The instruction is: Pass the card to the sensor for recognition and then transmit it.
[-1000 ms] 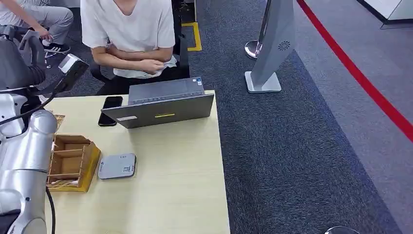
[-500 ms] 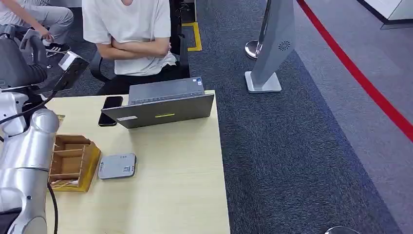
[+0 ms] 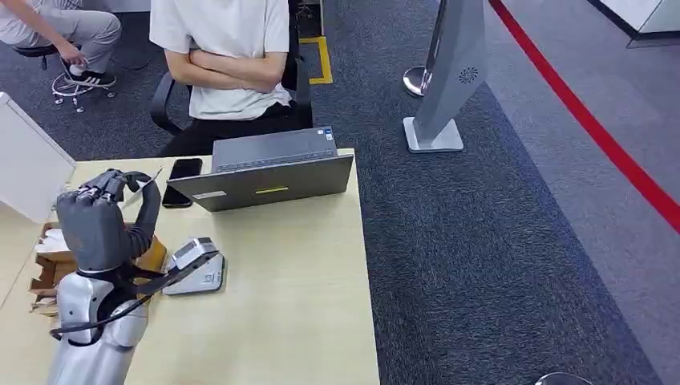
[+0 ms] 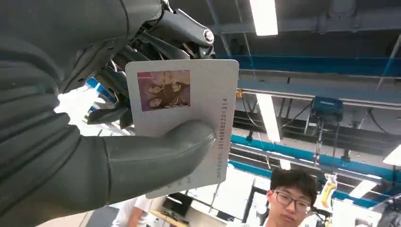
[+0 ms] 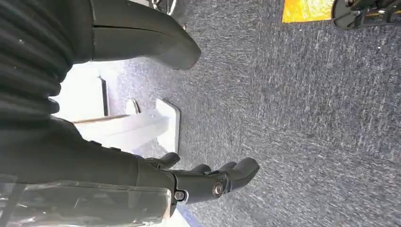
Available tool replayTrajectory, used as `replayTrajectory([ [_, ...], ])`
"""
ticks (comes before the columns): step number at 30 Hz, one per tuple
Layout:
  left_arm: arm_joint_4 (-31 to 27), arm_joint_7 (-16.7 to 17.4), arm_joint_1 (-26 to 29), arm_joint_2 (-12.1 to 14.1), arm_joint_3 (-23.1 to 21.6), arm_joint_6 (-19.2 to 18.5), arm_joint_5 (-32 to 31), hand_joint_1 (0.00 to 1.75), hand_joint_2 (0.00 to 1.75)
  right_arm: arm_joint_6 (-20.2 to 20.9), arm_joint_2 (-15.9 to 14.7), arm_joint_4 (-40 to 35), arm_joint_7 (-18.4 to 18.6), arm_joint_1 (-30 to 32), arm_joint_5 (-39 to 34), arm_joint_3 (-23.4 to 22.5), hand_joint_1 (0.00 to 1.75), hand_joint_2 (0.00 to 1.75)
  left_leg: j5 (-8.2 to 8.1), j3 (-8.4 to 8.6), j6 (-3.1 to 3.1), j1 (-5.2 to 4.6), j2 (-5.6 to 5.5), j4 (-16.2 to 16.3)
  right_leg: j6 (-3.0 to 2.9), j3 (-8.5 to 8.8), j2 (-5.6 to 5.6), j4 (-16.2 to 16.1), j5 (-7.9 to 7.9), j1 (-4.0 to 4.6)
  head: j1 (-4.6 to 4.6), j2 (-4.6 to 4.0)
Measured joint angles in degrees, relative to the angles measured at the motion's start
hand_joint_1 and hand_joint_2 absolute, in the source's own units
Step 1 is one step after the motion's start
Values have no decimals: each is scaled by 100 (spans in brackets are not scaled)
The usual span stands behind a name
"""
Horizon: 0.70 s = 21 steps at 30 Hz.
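Observation:
My left hand is raised over the table's left side, above the wooden box. It pinches a white card with a small photo between thumb and the darker fingers. In the head view the card shows as a thin pale edge at the fingertips. The flat grey sensor lies on the table just right of the hand, partly behind my wrist camera. My right hand hangs over the carpet, fingers apart and holding nothing.
A grey laptop stands at the table's far edge with a black phone beside it. A person sits behind it with folded arms. A white panel stands at the far left. A grey kiosk stand rises on the carpet.
My left arm has swung down from high at the far left to over the wooden box, near the sensor, with the card in its fingers. The seated person kept their arms folded.

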Motion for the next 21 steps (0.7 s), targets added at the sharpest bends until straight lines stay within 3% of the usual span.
replayTrajectory([
  [21, -241, 11, 394, 42, -153, -94, 118, 175, 175, 0, -2, 0, 26, 1, -7, -105, 0, 175, 7, 2, -1, 0, 0, 1, 0, 4, 1, 0, 9, 0, 0, 0],
])
